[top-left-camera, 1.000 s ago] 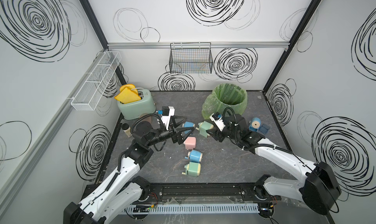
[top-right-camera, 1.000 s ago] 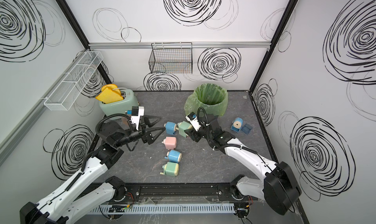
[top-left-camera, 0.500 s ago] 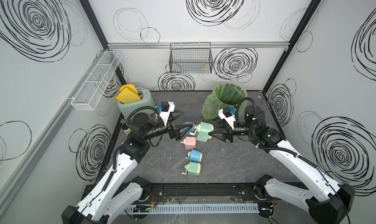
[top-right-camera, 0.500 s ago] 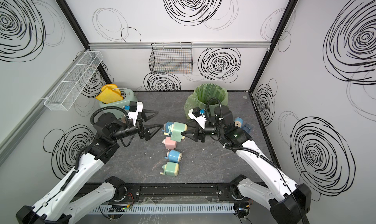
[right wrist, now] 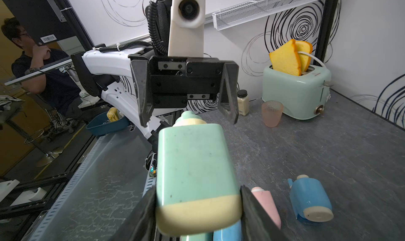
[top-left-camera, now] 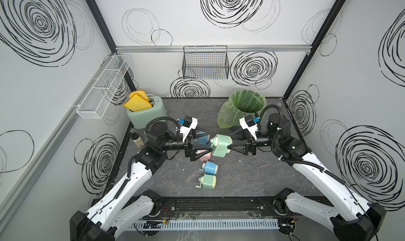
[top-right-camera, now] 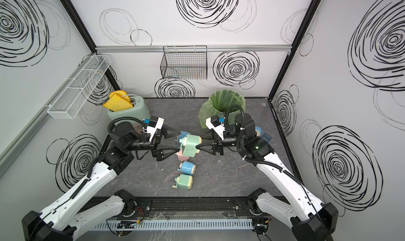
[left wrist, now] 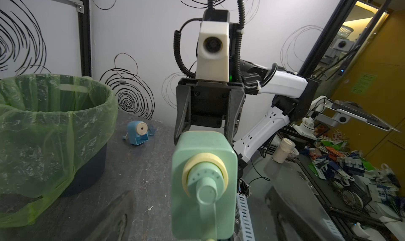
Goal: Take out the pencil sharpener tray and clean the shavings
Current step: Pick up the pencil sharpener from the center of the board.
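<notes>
A mint-green pencil sharpener [top-left-camera: 220, 146] [top-right-camera: 189, 146] with a cream end hangs in the air over the middle of the table. My right gripper [right wrist: 197, 215] [top-left-camera: 230, 141] is shut on that cream end, one finger on each side. My left gripper [top-left-camera: 208, 144] [right wrist: 188, 119] faces it from the other side, open, with its fingertips just short of the crank end [left wrist: 205, 185]. The tray cannot be told apart on the held sharpener. No shavings are in view. A bin lined with a green bag [top-left-camera: 245, 106] [left wrist: 43, 119] stands at the back right.
Below the grippers a pink sharpener [top-left-camera: 206, 156], a blue one [top-left-camera: 210, 167] and a green one [top-left-camera: 208, 181] lie on the table. Another blue sharpener [left wrist: 138, 132] stands right of the bin. A toaster [top-left-camera: 149, 112], a pink cup [right wrist: 271, 112] and a small jar [top-left-camera: 137, 139] stand back left.
My right gripper has lifted the green sharpener off the table near the bin and brought it to the middle. My left gripper has closed in on its crank end.
</notes>
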Controlling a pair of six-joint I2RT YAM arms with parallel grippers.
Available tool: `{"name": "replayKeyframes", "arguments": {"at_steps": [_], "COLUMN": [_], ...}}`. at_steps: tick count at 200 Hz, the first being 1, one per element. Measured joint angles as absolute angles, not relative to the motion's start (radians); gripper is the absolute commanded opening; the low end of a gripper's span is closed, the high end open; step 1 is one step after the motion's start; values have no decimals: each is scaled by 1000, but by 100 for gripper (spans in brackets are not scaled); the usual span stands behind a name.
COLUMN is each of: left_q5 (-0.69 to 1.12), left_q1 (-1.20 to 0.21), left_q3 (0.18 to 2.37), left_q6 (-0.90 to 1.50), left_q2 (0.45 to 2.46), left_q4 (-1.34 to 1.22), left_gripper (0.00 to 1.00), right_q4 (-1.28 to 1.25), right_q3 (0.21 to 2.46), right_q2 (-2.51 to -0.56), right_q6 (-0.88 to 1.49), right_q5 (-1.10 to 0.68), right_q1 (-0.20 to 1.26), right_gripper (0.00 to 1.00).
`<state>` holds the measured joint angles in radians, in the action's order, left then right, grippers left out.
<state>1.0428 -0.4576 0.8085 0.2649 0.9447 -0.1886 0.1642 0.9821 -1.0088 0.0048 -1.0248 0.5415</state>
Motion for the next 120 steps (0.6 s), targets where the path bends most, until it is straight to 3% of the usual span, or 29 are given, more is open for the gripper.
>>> {"name": "replayKeyframes", "arguments": {"at_steps": [57, 85, 120], "left_q5": [1076, 1073, 1065], "left_q1": [-493, -502, -504], "left_q3": [809, 809, 809], "left_q6": [262, 257, 250], "left_q2": [970, 976, 977], "left_q4": [-182, -180, -175], "left_gripper": [100, 93, 91], "right_q4": [118, 99, 83], "right_q3": [982, 982, 982], "right_q2": [-1013, -1016, -1024], "right_q6": [34, 44, 61], "right_q5": [-1026, -1012, -986], "right_q1": [550, 567, 583], "right_gripper": [30, 30, 30]}}
